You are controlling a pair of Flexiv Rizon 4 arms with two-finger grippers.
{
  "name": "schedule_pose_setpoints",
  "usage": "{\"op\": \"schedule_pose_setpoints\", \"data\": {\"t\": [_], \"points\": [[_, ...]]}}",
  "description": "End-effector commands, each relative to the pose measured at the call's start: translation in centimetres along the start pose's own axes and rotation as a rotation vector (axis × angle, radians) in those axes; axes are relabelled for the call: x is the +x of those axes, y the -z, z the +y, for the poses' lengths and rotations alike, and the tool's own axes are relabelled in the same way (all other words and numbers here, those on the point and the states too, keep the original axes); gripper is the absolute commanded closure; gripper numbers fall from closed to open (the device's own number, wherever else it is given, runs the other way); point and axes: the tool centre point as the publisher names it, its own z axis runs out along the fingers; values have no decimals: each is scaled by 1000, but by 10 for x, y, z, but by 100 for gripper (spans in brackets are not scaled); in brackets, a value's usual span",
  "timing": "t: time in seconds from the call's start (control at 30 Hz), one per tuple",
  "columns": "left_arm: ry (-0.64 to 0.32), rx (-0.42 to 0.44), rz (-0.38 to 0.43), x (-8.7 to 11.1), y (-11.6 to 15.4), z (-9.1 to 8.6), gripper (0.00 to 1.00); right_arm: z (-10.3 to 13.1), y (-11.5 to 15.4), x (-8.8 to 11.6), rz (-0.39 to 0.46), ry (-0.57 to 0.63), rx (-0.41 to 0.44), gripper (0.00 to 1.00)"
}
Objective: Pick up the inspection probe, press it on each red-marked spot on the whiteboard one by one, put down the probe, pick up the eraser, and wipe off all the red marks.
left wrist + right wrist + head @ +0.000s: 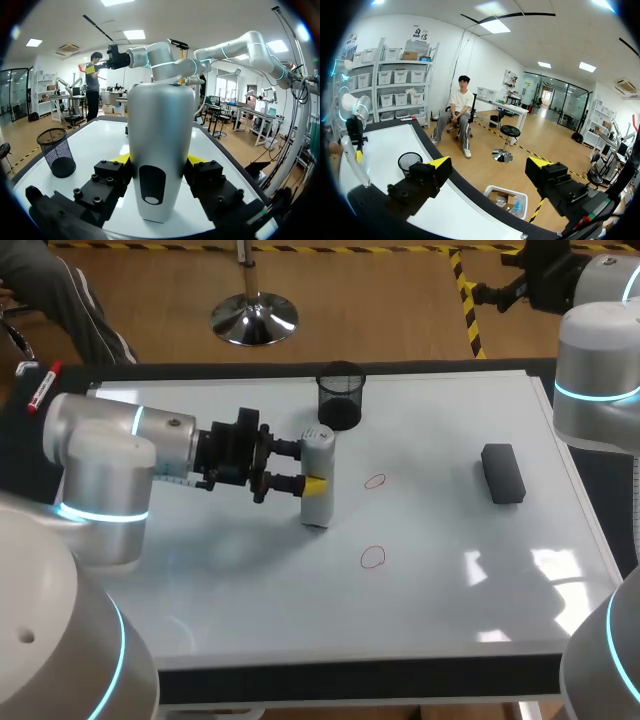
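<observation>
Our left gripper (305, 466) clamps the upright probe (318, 477) from both sides at centre frame, over the whiteboard (450, 580) and just below the mesh cup (340, 395). Two red marks (375, 481) sit right of the probe, and the eraser (503, 473) lies farther right. Our right gripper (490, 167), fingers spread and empty, hangs past the board's edge.

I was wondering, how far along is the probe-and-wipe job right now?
Early. Done: the left hand holds the inspection probe upright above the whiteboard. In hand: getting it to a mark; it stands clear of both. Left: pressing, it seems, then wiping the farther red mark and the nearer red mark; the eraser lies ungripped; the right hand is open, off the board.
</observation>
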Motion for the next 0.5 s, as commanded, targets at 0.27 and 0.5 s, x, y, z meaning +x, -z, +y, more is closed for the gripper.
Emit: {"op": "schedule_pose_setpoints", "data": {"t": [0.27, 0.5], "points": [[5, 14, -28, 10, -5, 17, 100, 0, 0, 0, 0, 0, 0, 0], [1, 10, -25, 9, -5, 18, 100, 0, 0, 0, 0, 0, 0, 0]]}}
